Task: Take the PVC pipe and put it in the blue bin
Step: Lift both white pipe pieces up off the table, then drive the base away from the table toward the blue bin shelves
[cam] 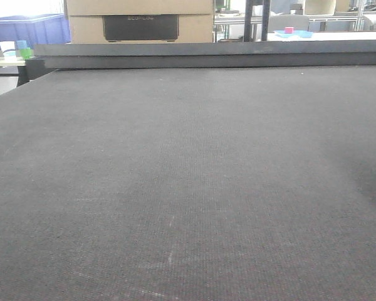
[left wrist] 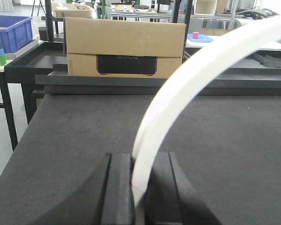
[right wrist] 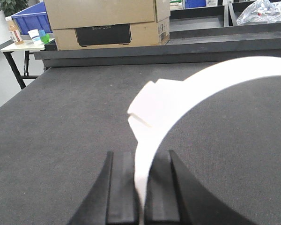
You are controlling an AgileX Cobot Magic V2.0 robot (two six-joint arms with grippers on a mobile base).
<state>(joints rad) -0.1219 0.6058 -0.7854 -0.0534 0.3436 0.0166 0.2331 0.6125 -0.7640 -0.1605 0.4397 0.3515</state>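
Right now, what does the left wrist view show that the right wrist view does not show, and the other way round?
Only left wrist: a pink block on a blue tray beyond the cardboard box. Only right wrist: a blocky white piece on the PVC pipe, a bottle, a clear plastic bag. Both: the curved pipe clamped between that arm's black fingers, the box, the blue bin, the dark table.

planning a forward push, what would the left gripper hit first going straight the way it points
Probably the raised black ledge past the table, cardboard box behind it; depth is unclear.
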